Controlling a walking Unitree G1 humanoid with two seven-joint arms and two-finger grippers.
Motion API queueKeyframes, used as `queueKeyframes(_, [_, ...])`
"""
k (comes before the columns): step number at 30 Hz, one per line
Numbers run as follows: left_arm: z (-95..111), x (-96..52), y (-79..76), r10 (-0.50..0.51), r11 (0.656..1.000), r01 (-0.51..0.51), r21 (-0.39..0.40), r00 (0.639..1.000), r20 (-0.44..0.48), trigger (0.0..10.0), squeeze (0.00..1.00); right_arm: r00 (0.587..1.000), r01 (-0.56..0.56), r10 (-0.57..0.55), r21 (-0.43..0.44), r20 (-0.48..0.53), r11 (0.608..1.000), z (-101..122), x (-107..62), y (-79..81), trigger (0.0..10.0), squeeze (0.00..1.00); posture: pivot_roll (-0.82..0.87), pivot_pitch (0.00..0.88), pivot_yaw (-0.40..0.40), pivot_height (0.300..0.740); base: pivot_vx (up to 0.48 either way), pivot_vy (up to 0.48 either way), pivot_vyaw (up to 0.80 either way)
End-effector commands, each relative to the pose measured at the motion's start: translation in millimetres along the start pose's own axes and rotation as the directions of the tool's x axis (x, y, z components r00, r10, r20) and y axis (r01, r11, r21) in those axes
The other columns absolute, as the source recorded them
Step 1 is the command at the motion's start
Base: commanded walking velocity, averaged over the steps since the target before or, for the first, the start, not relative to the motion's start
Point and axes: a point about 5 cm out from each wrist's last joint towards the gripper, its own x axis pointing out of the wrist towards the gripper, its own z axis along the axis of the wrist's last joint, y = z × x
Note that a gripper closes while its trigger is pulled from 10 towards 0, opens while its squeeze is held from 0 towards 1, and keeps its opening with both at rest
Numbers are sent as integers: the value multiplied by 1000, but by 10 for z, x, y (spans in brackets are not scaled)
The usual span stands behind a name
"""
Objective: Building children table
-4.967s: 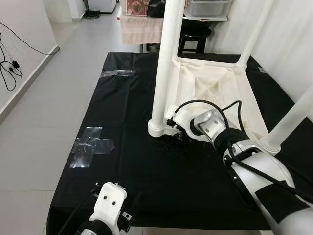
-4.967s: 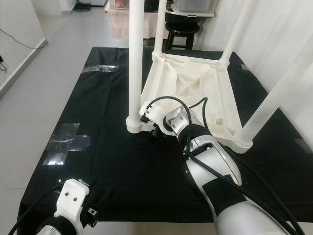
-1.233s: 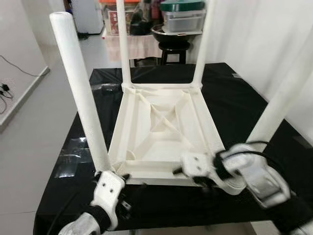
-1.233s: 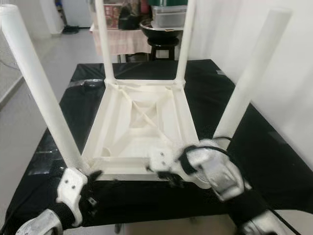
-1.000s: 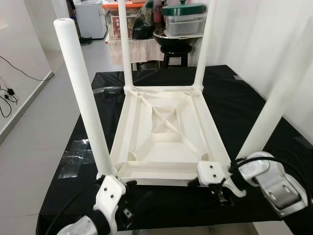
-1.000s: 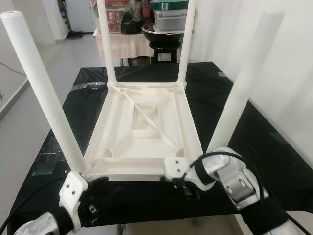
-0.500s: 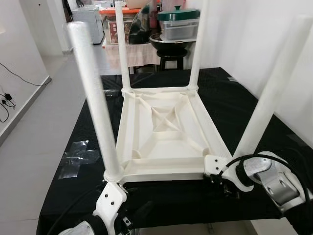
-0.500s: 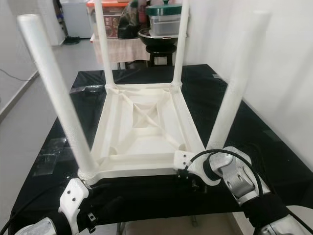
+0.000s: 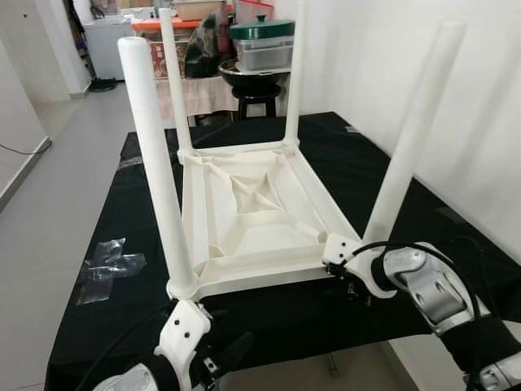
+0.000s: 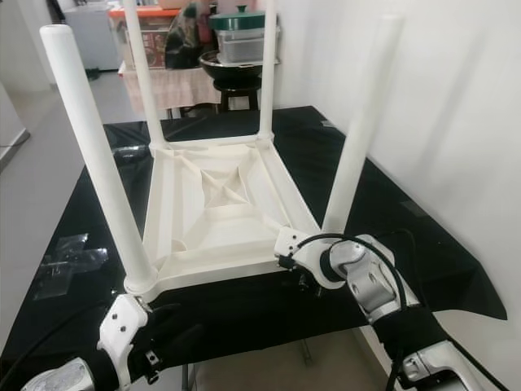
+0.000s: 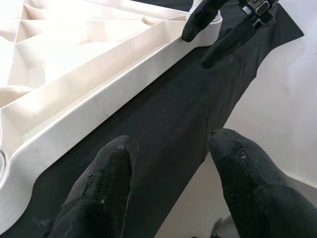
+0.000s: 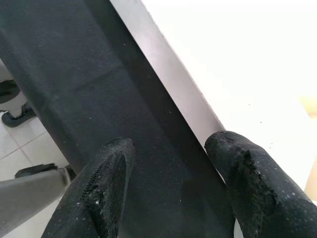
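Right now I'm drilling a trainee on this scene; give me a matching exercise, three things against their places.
Things:
1. upturned white table
2. clear tape patch
3. green-lidded container

Places:
A. on the stool beyond the black cloth
B. on the black cloth, legs pointing up
C. stuck near the cloth's left edge

Pairs: 1-B, 2-C, 3-A

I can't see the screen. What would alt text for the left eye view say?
A white plastic children's table lies upside down on a black-covered tabletop, its four legs pointing up. The robot's right tool is at the table's near right corner, and its left tool sits open below the near left corner.
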Motion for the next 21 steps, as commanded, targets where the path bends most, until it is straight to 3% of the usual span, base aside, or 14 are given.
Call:
queueKeyframes(1, [-16,-9,41,21,1000,-21,13,1000,-9,10000,0,998,69,-69,-9,13,998,59,-48,-99,10000,0,-5,0,-2,740,0,0,0])
queueKeyframes(4, [19,3,87,56,998,-56,16,998,15,10000,0,985,139,-144,57,93,989,167,-46,-178,10000,0,-13,0,-3,740,0,0,0])
queueKeyframes(5, [46,15,114,80,997,-80,12,996,34,10000,0,967,161,-175,84,186,983,294,-53,-195,10000,0,-13,0,-3,740,0,0,0])
queueKeyframes(8, [125,51,188,145,989,-145,-2,986,81,10000,0,857,123,-233,256,459,959,641,-88,-153,10000,0,-22,0,0,740,0,0,0])
queueKeyframes(9, [125,51,188,145,989,-145,-2,986,81,10000,0,857,123,-233,256,459,959,641,-88,-153,10000,0,-22,0,0,740,0,0,0])
queueKeyframes(10, [169,63,244,189,982,-187,-26,976,107,10000,0,800,59,-259,358,542,932,744,-80,-100,10000,0,-23,0,-1,740,0,0,0])
queueKeyframes(11, [190,63,281,217,976,-214,-37,969,120,10000,0,762,87,-305,377,571,922,797,-83,-78,10000,0,-23,0,-1,740,0,0,0])
queueKeyframes(12, [190,63,281,217,976,-214,-37,969,120,10000,0,762,87,-305,377,571,922,797,-83,-78,10000,0,-23,0,-1,740,0,0,0])
queueKeyframes(13, [202,63,303,234,972,-230,-44,964,128,10000,0,737,113,-338,386,586,916,827,-88,-68,10000,0,-23,0,-1,740,0,0,0])
queueKeyframes(15, [202,63,303,234,972,-230,-44,964,128,10000,0,737,113,-338,386,586,916,827,-88,-68,10000,0,-23,0,-1,740,0,0,0])
queueKeyframes(17, [204,55,370,289,957,-284,-57,948,133,10000,0,647,161,-437,448,624,879,898,-85,12,10000,0,-29,0,-1,740,0,0,0])
queueKeyframes(19, [188,47,403,319,948,-313,-66,939,129,10000,0,624,178,-464,464,628,868,902,-47,97,10000,0,-30,0,-1,740,0,0,0])
queueKeyframes(20, [164,38,430,345,938,-338,-74,931,122,10000,0,646,159,-452,470,615,868,860,44,194,10000,0,-31,0,-3,740,0,0,0])
queueKeyframes(21, [164,38,430,345,938,-338,-74,931,122,10000,0,646,159,-452,470,615,868,860,44,194,10000,0,-31,0,-3,740,0,0,0])
